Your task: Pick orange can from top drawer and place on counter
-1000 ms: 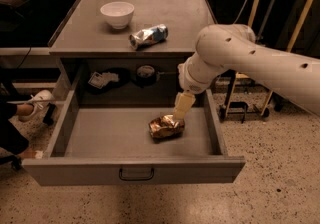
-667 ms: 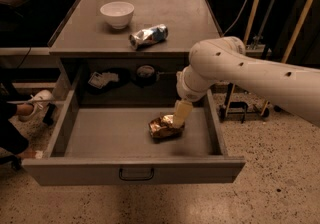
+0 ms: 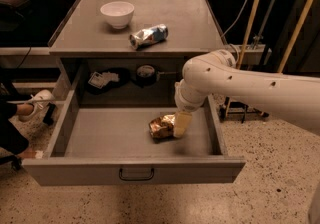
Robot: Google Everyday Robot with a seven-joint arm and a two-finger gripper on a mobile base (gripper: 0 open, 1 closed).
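In top drawer (image 3: 75, 170), orange can (image 3: 161, 127); jaws touching its right side; counter (image 3: 180, 18) behind

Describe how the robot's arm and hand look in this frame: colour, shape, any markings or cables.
The arm is a thick, smooth, off-white tube with a rounded, bulging joint and a few small dark dots along its shell; no cables show on it. The hand is a narrower, pale yellowish piece, down in the drawer beside the orange can.

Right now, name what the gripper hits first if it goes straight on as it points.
The gripper, down in the grey metal drawer, likely meets the crinkled orange-gold can beside it first, or the drawer floor; depth unclear.
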